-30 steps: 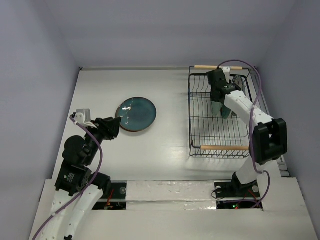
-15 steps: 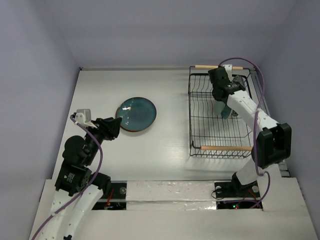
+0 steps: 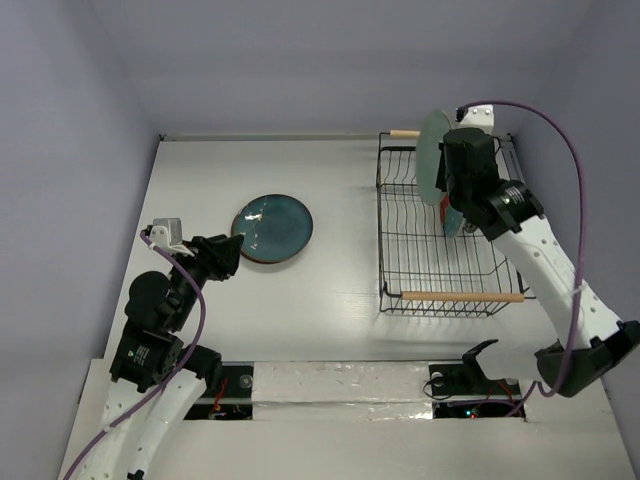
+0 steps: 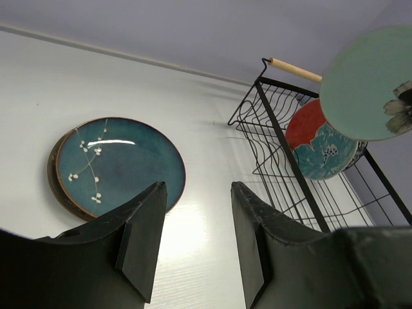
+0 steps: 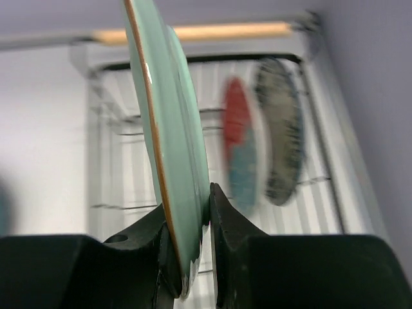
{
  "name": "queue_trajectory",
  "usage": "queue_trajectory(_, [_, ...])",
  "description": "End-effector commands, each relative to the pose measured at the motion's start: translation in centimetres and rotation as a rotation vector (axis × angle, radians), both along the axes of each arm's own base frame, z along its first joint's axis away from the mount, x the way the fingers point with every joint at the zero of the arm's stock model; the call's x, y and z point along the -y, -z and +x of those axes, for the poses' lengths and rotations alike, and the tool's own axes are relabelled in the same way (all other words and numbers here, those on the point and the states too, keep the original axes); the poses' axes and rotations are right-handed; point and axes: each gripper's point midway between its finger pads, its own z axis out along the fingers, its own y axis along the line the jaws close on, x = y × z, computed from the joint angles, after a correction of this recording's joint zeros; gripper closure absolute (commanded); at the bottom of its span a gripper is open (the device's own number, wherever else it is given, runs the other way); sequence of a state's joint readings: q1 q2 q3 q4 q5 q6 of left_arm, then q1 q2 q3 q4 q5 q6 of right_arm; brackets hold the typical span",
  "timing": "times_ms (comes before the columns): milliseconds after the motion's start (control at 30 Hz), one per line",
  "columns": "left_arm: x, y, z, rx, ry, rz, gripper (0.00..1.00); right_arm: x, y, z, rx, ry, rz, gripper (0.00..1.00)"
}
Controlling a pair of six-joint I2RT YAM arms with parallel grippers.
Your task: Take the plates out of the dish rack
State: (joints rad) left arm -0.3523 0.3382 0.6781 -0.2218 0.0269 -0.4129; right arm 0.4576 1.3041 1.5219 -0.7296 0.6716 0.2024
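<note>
My right gripper (image 3: 445, 186) is shut on the lower edge of a pale green plate (image 3: 430, 150), which it holds upright above the far end of the black wire dish rack (image 3: 392, 240). In the right wrist view the plate (image 5: 168, 122) stands edge-on between the fingers (image 5: 224, 225). A red plate with teal (image 5: 238, 138) and a dark grey plate (image 5: 280, 129) stand in the rack behind it. A glossy teal plate (image 3: 273, 227) lies flat on the table, left of the rack. My left gripper (image 4: 196, 244) hovers open near it, holding nothing.
The rack has a wooden handle at the far end (image 3: 404, 133) and one at the near end (image 3: 462, 296). Walls close in the table at the back and on both sides. Under the teal plate (image 4: 119, 164) a second brown rim (image 4: 54, 170) shows.
The right gripper closed on the pale green plate and lifted it up out of the rack slots. The left arm has not moved.
</note>
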Motion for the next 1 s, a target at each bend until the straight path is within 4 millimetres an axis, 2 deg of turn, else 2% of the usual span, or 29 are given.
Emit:
queue_trajectory(0, [0.3, -0.8, 0.1, 0.029, 0.014, -0.014, 0.58, -6.9, -9.2, -0.1, 0.303, -0.228, 0.299, 1.00])
queue_trajectory(33, [0.3, -0.7, 0.1, 0.028, 0.014, -0.013, 0.58, -8.9, -10.3, 0.0, 0.345, -0.297, 0.355, 1.00])
queue_trajectory(100, [0.3, -0.7, 0.2, 0.028, 0.012, -0.013, 0.58, -14.4, -10.1, -0.3, 0.321, -0.476, 0.491, 1.00])
queue_trajectory(133, [0.3, -0.7, 0.2, 0.027, 0.012, -0.011, 0.58, -16.6, -10.7, -0.2, 0.342, -0.552, 0.554, 1.00])
queue_trajectory(167, [0.3, -0.7, 0.2, 0.026, 0.010, -0.013, 0.58, -19.1, -10.8, -0.7, 0.324, -0.612, 0.644, 1.00])
queue_trajectory(200, [0.3, -0.8, 0.2, 0.029, 0.009, -0.014, 0.58, -21.7, -9.7, -0.4, 0.284, -0.680, 0.689, 1.00])
queue_trajectory(233, [0.3, -0.8, 0.1, 0.031, 0.009, -0.013, 0.58, -23.4, -10.2, -0.3, 0.303, -0.718, 0.735, 1.00])
queue_trajectory(300, [0.1, -0.8, 0.1, 0.031, 0.003, -0.013, 0.58, -26.6, -9.5, -0.4, 0.244, -0.781, 0.833, 1.00])
queue_trajectory(333, [0.1, -0.9, 0.1, 0.031, 0.000, -0.014, 0.58, -29.2, -8.7, -0.2, 0.205, -0.835, 0.899, 1.00])
queue_trajectory(400, [0.0, -0.8, 0.1, 0.028, -0.005, -0.013, 0.58, -31.2, -8.3, 0.2, 0.198, -0.860, 0.940, 1.00])
queue_trajectory(433, [0.0, -0.8, 0.1, 0.029, -0.008, -0.015, 0.58, -32.9, -6.4, 0.9, 0.159, -0.855, 0.944, 1.00])
queue_trajectory(500, [-0.1, -0.9, 0.1, 0.032, -0.008, -0.016, 0.58, -34.4, -5.9, 1.4, 0.136, -0.855, 0.988, 1.00])
queue_trajectory(533, [-0.1, -0.9, 0.1, 0.032, -0.009, -0.016, 0.58, -35.4, -4.2, 2.3, 0.105, -0.850, 0.994, 1.00])
queue_trajectory(633, [0.0, -0.8, 0.1, 0.030, -0.006, -0.016, 0.58, -36.7, -2.3, 3.2, 0.067, -0.833, 1.030, 1.00])
queue_trajectory(667, [0.0, -0.8, 0.1, 0.032, -0.006, -0.016, 0.58, -37.5, -0.3, 3.7, 0.026, -0.825, 1.033, 1.00])
queue_trajectory(733, [0.0, -0.8, 0.1, 0.030, -0.006, -0.016, 0.58, -38.6, 1.1, 3.5, -0.011, -0.841, 1.039, 1.00])
queue_trajectory(967, [0.0, -0.8, 0.1, 0.030, -0.005, -0.016, 0.58, -39.8, 7.4, 4.6, -0.120, -0.763, 1.056, 1.00])
